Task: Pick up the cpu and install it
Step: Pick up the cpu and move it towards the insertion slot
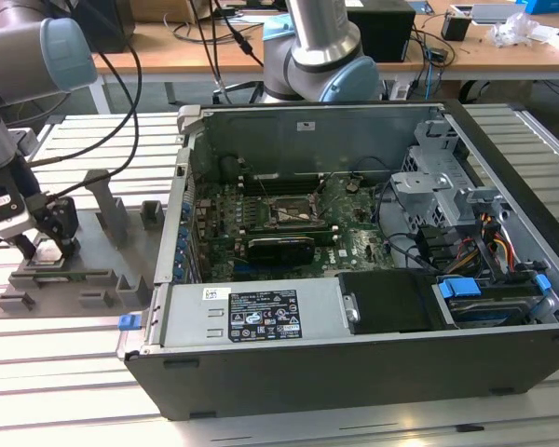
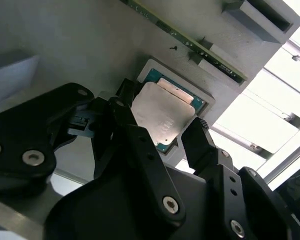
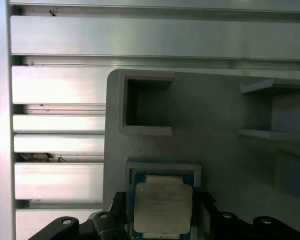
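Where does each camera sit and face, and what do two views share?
Exterior view: off the arm, looking down into the open computer case; pincer at the exterior view's left.
First wrist view: on the arm, facing the cpu in its grey holder; pincer shows.
Second wrist view: on the arm, behind the pincer, facing the cpu.
Both wrist views share cpu and pincer.

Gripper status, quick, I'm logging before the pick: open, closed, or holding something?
Gripper: open, one finger on each side of the cpu, which lies in the grey holder.
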`<state>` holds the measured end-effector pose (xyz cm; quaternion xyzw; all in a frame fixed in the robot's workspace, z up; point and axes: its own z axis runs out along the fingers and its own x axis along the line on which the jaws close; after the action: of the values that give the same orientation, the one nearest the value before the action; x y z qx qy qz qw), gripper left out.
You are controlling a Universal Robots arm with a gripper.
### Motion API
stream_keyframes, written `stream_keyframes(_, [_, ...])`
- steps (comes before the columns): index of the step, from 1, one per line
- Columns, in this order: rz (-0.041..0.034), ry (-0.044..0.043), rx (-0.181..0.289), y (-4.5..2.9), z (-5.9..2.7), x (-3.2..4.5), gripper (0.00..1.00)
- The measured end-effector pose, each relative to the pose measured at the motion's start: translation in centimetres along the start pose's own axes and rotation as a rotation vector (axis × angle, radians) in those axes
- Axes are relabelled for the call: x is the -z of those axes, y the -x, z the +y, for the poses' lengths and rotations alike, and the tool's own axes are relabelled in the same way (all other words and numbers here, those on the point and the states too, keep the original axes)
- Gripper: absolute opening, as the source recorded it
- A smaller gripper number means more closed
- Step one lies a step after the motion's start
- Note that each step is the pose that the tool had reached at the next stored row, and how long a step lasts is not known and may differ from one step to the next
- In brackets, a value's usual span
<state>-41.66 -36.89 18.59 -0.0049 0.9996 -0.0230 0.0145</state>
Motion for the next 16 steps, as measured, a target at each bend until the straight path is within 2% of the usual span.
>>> stream_keyframes(3, [0.0, -0.0001, 0.0, 0.0, 0.0, 0.0, 0.55])
stream_keyframes(9, [-0.0007, 0.0003, 0.0, 0.01, 0.0, 0.1, 0.55])
stream_keyframes(10, [0.0, -0.0001, 0.0, 0.03, -0.04, 1.02, 0.55])
stream_keyframes(12, [0.0, -0.0001, 0.0, 0.06, -0.1, 2.08, 0.55])
stream_keyframes(16, [-0.0001, 0.0, 0.0, 0.1, -0.15, 3.23, 0.55])
